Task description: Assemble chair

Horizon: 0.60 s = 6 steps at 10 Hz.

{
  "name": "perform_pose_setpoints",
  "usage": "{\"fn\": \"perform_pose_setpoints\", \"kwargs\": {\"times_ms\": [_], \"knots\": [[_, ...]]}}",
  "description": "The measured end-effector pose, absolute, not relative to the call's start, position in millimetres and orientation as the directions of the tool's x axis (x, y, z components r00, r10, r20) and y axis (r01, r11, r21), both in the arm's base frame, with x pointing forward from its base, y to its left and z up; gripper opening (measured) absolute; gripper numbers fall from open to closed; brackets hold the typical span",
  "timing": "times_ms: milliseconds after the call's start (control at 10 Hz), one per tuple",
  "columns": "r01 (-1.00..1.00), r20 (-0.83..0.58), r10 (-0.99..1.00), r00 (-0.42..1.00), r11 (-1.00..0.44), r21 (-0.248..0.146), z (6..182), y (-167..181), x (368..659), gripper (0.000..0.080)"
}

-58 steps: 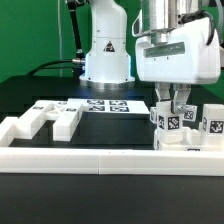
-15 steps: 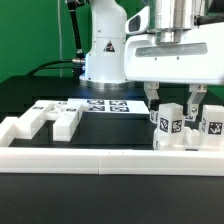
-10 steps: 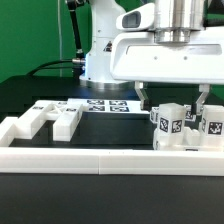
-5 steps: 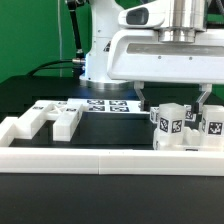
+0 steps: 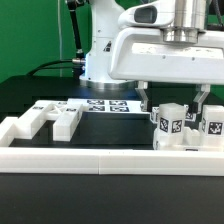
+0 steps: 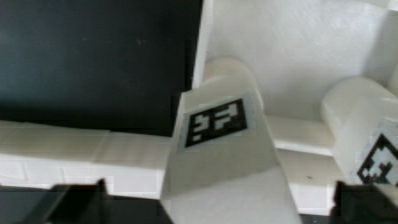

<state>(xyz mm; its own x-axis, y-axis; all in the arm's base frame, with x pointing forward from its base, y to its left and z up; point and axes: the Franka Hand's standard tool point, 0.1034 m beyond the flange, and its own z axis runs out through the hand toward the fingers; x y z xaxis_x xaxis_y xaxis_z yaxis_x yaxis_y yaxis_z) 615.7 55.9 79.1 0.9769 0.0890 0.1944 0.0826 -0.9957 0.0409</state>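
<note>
The chair stands partly joined at the exterior view's right: white blocky parts [image 5: 172, 122] with black-and-white tags, and a further tagged upright [image 5: 211, 125] beside them. My gripper [image 5: 174, 103] is wide open and straddles the top of the nearer upright, with one finger on each side and not touching it. In the wrist view the tagged upright [image 6: 217, 125] runs between the dark fingertips [image 6: 80, 205]. A second tagged part [image 6: 365, 140] stands beside it. Two loose white chair parts [image 5: 30, 122] [image 5: 66, 121] lie at the exterior view's left.
The marker board [image 5: 105, 106] lies flat on the black table behind the parts. A low white border wall [image 5: 100, 160] runs along the front. The robot base [image 5: 105, 55] stands at the back.
My gripper was shut around the upright 5.8 s ago. It has since let go, and the fingers have spread wider. In the last half second little has moved.
</note>
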Motion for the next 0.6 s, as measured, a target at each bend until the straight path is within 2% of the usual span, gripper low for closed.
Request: {"fn": "perform_pose_setpoints", "kwargs": {"times_ms": [100,200,600], "knots": [[0.067,0.195,0.073,0.978,-0.997,0.038,79.1,55.9,615.7,0.0470],[0.068,0.195,0.074,0.978,-0.997,0.038,79.1,55.8,615.7,0.0287],[-0.201,0.196,-0.202,0.960,-0.979,-0.022,79.5,55.6,616.0,0.0291]]}}
